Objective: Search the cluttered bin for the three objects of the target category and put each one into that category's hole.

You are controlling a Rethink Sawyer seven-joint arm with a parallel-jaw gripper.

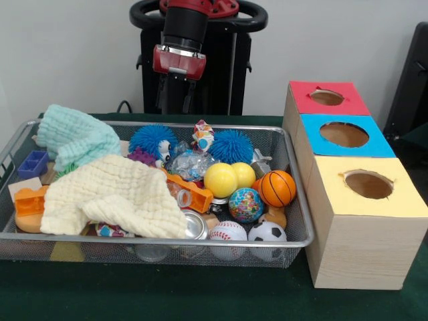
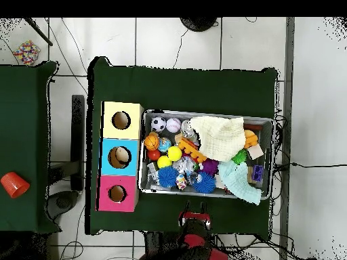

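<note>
The claw (image 1: 175, 100) hung behind the wire bin (image 1: 299, 221), above the desk (image 1: 200, 297); it was wide open. Balls (image 1: 221, 179) lay in the bin's corner nearest the three-hole box (image 1: 348, 247).

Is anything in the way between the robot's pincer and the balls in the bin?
Nothing blocks the balls from above; they lie uncovered at the bin's end nearest the boxes. The pincer hangs behind the bin's far rim. The yellow cloth covers other toys, not the balls.

Heaped in the wire bin (image 1: 297, 200) (right end) — balls (image 1: 229, 179): yellow, basketball, globe, baseball, soccer; beside it, wooden box (image 1: 348, 221) with three holes.
</note>
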